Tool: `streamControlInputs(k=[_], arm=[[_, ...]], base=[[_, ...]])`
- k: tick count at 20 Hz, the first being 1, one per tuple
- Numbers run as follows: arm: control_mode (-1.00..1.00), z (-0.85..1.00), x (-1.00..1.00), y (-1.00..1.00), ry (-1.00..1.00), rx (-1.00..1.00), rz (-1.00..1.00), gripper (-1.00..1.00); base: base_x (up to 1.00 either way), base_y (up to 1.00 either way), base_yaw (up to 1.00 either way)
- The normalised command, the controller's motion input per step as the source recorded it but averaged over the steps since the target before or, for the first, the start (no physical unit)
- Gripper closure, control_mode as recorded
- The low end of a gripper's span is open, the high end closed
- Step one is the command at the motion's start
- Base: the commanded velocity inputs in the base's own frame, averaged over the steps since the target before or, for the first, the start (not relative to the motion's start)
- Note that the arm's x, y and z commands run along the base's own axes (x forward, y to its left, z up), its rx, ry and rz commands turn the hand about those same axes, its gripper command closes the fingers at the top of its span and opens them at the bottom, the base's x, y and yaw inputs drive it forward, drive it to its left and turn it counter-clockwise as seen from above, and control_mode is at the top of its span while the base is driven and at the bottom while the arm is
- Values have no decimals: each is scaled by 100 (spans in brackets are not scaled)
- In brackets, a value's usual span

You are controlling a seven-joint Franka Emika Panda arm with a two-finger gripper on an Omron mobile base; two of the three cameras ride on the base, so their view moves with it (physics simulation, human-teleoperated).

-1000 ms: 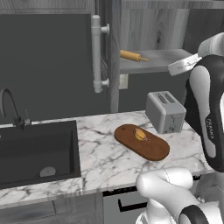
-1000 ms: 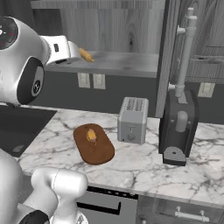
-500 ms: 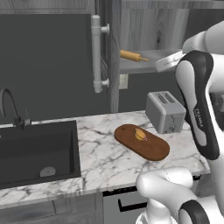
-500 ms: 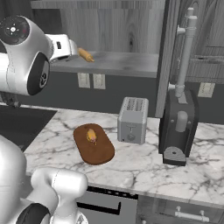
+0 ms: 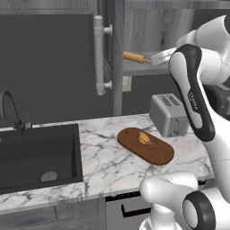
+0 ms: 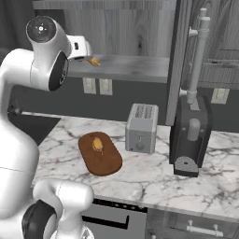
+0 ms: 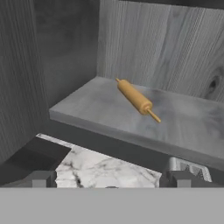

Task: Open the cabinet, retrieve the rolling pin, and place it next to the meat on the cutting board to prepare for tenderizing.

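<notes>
One slim tan-orange wooden rolling pin [image 7: 135,97] with thin end handles lay diagonally on the smooth grey shelf of the grey wood-grain cabinet [image 7: 175,48], upper centre of the hand view, bare shelf on both sides of it and well back from the front lip. The cabinet's panelled door [image 5: 117,54] stood swung open, its pale cylindrical bar handle [image 5: 99,55] upright at upper centre of the left base view. Below, on the veined white marble counter [image 5: 105,161], the flat reddish-brown oval cutting board [image 5: 145,146] carried a small yellow-orange lump of meat [image 5: 143,138] near its far end, free board beside it. A boxy silver toaster [image 5: 169,114] stood just right of the board. The white arm was raised to shelf height, its gripper [image 7: 111,178] short of the shelf edge, fingers [image 7: 41,178] spread wide, holding nothing.
</notes>
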Motion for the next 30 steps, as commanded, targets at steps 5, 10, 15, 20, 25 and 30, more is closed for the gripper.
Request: streamControlInputs(k=[5, 10, 15, 20, 25, 30], arm=[[-100, -12, 44, 0, 5, 3, 4, -100], [-100, -22, 29, 0, 1, 0, 6, -100], [-100, -15, 22, 0, 0, 0, 7, -100], [-100, -2, 29, 0, 0, 0, 4, -100], [-100, 0, 41, 0, 0, 0, 1, -100], [-100, 0, 43, 0, 0, 0, 0, -100]], base=[[0, 0, 0], [0, 0, 0], [0, 0, 0], [0, 0, 0], [0, 0, 0], [0, 0, 0]])
